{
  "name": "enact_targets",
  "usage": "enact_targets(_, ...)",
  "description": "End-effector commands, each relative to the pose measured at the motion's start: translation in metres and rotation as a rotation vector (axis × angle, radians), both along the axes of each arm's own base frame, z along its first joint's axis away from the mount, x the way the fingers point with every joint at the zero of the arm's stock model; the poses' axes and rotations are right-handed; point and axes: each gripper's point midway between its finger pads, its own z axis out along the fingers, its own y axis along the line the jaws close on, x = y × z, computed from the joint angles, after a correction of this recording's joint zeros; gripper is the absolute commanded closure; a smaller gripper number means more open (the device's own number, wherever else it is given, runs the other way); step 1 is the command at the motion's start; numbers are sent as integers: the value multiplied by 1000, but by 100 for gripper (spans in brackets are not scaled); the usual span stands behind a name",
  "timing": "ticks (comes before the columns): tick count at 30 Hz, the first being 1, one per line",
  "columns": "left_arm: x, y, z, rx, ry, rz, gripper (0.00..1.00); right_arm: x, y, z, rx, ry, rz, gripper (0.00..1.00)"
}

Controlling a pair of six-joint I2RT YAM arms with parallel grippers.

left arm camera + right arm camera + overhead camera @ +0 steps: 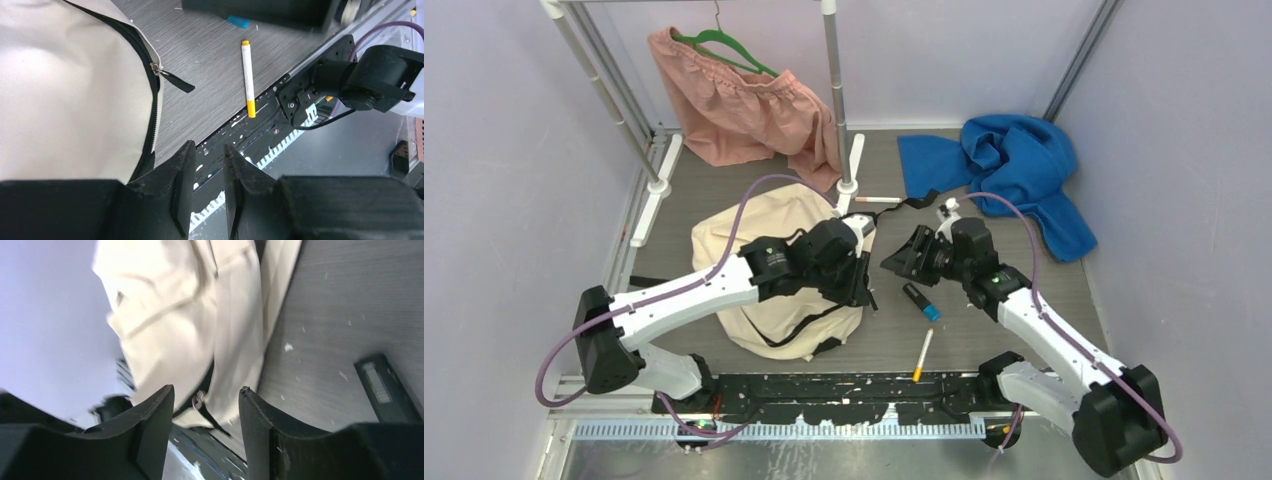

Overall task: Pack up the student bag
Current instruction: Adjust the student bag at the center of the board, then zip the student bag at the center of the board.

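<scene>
The student bag (pixel 769 255), cream-beige with black zip lines, lies left of centre on the table. My left gripper (pixel 864 285) hovers at the bag's right edge. In the left wrist view its jaws (pixel 209 146) stand a narrow gap apart with nothing between them, beside the bag (pixel 65 85) and its black zip pull (pixel 172 80). My right gripper (pixel 892 262) is just right of the bag, pointing at it. In the right wrist view it (pixel 206 389) is open and empty, with the bag (pixel 200 315) and a zip pull (pixel 201 401) beyond the fingertips.
A white pen with an orange tip (pixel 922 355) and a black marker with a blue end (pixel 921 301) lie right of the bag. Another white pen (pixel 876 200) lies behind it. A blue fleece cloth (pixel 1014 165) is back right. A pink garment (pixel 744 105) hangs on the rack (pixel 836 90).
</scene>
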Motion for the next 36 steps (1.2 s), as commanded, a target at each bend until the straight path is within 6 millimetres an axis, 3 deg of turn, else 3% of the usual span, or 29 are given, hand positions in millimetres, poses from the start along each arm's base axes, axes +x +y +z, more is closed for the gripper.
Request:
enact_targets(1, 19, 1, 3, 35, -70, 165, 71, 36, 10, 25, 254, 65, -37, 44)
enact_targets(6, 17, 15, -5, 62, -55, 215, 65, 61, 38, 20, 368, 128, 65, 43)
enact_targets(10, 6, 17, -3, 28, -24, 197, 63, 56, 52, -7, 299, 188, 134, 44)
enact_targets(16, -15, 8, -6, 13, 26, 168, 63, 37, 68, -17, 285, 208, 202, 78)
enact_targets(21, -27, -16, -15, 5, 57, 172, 63, 33, 67, -18, 296, 204, 205, 93)
enact_targets(24, -17, -19, -24, 1, 43, 248, 61, 32, 66, -19, 300, 201, 205, 99)
enact_targets(27, -4, -26, -21, -42, 7, 308, 46, 30, 67, -19, 309, 199, 210, 99)
enact_targets(29, 5, -30, -21, -60, -9, 352, 44, 28, 68, -20, 311, 201, 214, 99)
enact_targets(36, 27, -39, -43, -32, -42, 490, 53, 28, 69, -19, 322, 197, 228, 99)
